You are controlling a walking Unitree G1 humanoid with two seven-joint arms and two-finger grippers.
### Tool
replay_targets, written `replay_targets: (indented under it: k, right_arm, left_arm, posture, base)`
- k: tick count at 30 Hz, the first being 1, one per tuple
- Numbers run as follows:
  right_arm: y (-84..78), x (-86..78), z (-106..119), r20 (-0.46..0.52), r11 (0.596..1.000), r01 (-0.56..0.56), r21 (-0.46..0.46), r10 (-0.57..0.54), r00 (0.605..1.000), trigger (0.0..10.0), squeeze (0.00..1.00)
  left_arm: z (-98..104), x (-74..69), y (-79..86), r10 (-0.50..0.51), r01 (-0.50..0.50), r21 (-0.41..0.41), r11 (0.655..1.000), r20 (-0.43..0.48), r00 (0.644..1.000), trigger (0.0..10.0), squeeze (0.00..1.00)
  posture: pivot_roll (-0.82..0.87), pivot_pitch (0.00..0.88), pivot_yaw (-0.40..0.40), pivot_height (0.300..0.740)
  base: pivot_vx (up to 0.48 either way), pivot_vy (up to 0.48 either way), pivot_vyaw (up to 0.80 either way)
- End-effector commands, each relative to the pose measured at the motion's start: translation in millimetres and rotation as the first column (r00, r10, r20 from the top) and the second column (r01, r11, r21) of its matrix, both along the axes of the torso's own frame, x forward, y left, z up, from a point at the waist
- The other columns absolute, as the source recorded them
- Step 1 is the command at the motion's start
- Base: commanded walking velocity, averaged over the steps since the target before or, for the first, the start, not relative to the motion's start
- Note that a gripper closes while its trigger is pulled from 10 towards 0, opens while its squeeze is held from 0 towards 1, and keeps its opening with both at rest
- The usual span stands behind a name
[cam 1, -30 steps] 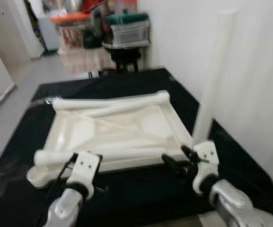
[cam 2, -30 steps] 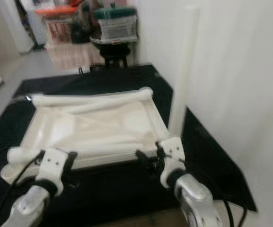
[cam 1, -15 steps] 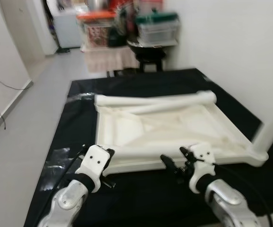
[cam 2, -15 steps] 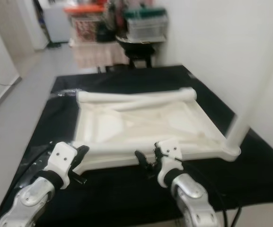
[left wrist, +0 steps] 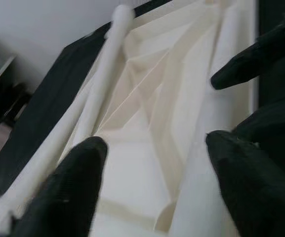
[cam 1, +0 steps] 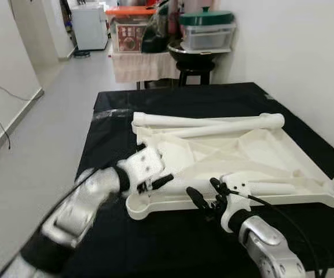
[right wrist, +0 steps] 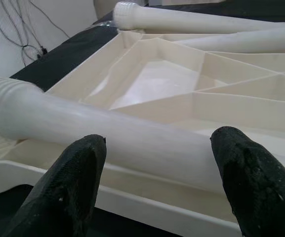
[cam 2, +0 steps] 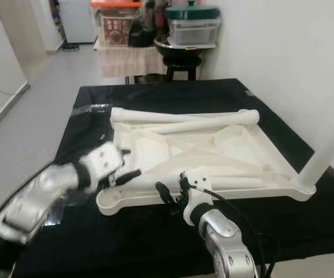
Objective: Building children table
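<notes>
Tabletop (cam 1: pixel 236 152): upturned on black mat (cam 1: pixel 172 101); near rim fronts both hands.
Left hand (cam 1: pixel 162 180): fingers spread, over near-left corner.
Right hand (cam 1: pixel 204 193): fingers spread, facing loose leg (right wrist: pixel 107 136).

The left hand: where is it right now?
In the left eye view the left hand hovers over the near-left corner of the upturned white tabletop, fingers open, left of the right hand.

One white tabletop (cam 1: pixel 253 152) lies upside down on one black mat (cam 1: pixel 172 101). Four white table legs show: two loose ones lie along the far edge, one (cam 1: pixel 172 120) behind the other (cam 1: pixel 236 127); one (right wrist: pixel 98 133) lies along the near edge; one (cam 2: pixel 331 145) stands upright at the near right corner. Two grippers are in view, left (cam 1: pixel 165 180) and right (cam 1: pixel 204 194). Far off stand two lidded boxes, one orange-lidded (cam 1: pixel 133 29) and one green-lidded (cam 1: pixel 207 29).
</notes>
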State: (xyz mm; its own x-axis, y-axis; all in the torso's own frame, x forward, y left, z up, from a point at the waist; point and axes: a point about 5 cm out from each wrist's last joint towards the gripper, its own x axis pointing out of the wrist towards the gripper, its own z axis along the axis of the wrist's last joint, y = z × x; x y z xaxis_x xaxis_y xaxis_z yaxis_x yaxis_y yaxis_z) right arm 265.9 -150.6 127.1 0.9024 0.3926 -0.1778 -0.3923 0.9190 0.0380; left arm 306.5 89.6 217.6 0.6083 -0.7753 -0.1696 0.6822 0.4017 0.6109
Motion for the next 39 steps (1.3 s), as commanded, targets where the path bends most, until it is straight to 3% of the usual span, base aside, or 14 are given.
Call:
replay_targets:
  k: [1, 3, 4, 5, 8, 9, 13, 14, 16, 17, 23, 39]
  right_arm:
    - [2.2, 0.6, -1, 0.003, 1.0, -0.006, 0.014, 0.006, 1.0, 10.0, 0.0]
    - [3.1, 1.4, -2, -0.002, 1.0, -0.008, 0.014, 0.008, 1.0, 10.0, 0.0]
    - [3.1, 1.4, -2, -0.002, 1.0, -0.008, 0.014, 0.008, 1.0, 10.0, 0.0]
    - [3.7, 2.0, -3, -0.004, 1.0, -0.009, 0.015, 0.009, 1.0, 10.0, 0.0]
    - [4.3, 2.3, -3, -0.007, 1.0, -0.01, 0.015, 0.01, 1.0, 10.0, 0.0]
    - [5.4, 2.6, -4, -0.009, 1.0, -0.01, 0.015, 0.01, 1.0, 10.0, 0.0]
    - [6.5, 2.5, -4, -0.01, 1.0, -0.01, 0.015, 0.01, 1.0, 10.0, 0.0]
    - [7.5, 2.3, -4, -0.01, 1.0, -0.009, 0.015, 0.009, 1.0, 10.0, 0.0]
    - [7.5, 2.3, -4, -0.01, 1.0, -0.009, 0.015, 0.009, 1.0, 10.0, 0.0]
    - [8.5, 1.7, -4, -0.01, 1.0, -0.008, 0.015, 0.008, 1.0, 10.0, 0.0]
    - [8.9, 0.3, -5, -0.011, 1.0, -0.006, 0.014, 0.007, 1.0, 10.0, 0.0]
    - [10.6, -10.2, -5, -0.02, 1.0, -0.01, 0.015, 0.01, 1.0, 10.0, 0.0]
  left_arm:
    - [-13, 0.9, 1.4, -0.01, 0.014, 0.064, 0.998, -0.063, 0.998, 10.0, 1.0]
    - [-16, 6.6, -0.2, -0.067, 0.09, 0.203, 0.975, -0.119, 0.991, 10.0, 1.0]
    - [-16, 6.6, -0.2, -0.067, 0.09, 0.203, 0.975, -0.119, 0.991, 10.0, 1.0]
    - [-16, 10.2, 0.1, -0.096, 0.141, 0.287, 0.948, -0.165, 0.982, 10.0, 1.0]
    - [-15, 13.4, 0.5, -0.112, 0.183, 0.348, 0.92, -0.213, 0.971, 10.0, 1.0]
    - [-11, 18.9, 1.8, -0.124, 0.245, 0.44, 0.864, -0.286, 0.95, 10.0, 1.0]
    - [-6, 25.5, 2.4, -0.115, 0.263, 0.504, 0.823, -0.305, 0.945, 10.0, 1.0]
    - [2, 36.3, 0.6, -0.101, 0.241, 0.548, 0.801, -0.273, 0.957, 10.0, 1.0]
    - [2, 36.3, 0.6, -0.101, 0.241, 0.548, 0.801, -0.273, 0.957, 10.0, 1.0]
    - [3, 44.3, -0.1, -0.096, 0.235, 0.582, 0.778, -0.26, 0.961, 10.0, 0.0]
    - [-4, 56.0, 1.8, -0.062, 0.221, 0.661, 0.717, -0.255, 0.965, 10.0, 0.0]
    - [-26, 61.5, -4.5, -0.079, 0.304, 0.641, 0.705, -0.356, 0.931, 10.0, 0.0]
  posture:
    - [-0.03, 0.0, 0.013, 0.74]
    - [-0.04, 0.0, 0.024, 0.74]
    - [-0.04, 0.0, 0.024, 0.74]
    - [-0.04, 0.0, 0.029, 0.74]
    - [-0.04, 0.0, 0.033, 0.74]
    - [-0.05, 0.0, 0.043, 0.74]
    - [-0.06, 0.0, 0.048, 0.74]
    - [-0.06, 0.0, 0.053, 0.74]
    - [-0.06, 0.0, 0.053, 0.74]
    - [-0.07, 0.0, 0.062, 0.74]
    - [-0.07, 0.0, 0.064, 0.74]
    - [-0.1, 0.0, 0.084, 0.74]
  base:
    - [0.0, 0.0, 0.0]
    - [0.0, 0.0, 0.0]
    - [0.0, 0.0, 0.0]
    - [0.0, 0.0, 0.0]
    - [0.0, 0.0, 0.0]
    - [0.0, 0.0, 0.0]
    - [0.0, 0.0, 0.0]
    - [0.0, 0.0, 0.0]
    - [0.0, 0.0, 0.0]
    - [0.0, 0.0, 0.0]
    - [0.0, 0.0, 0.0]
    - [0.0, 0.0, 0.0]
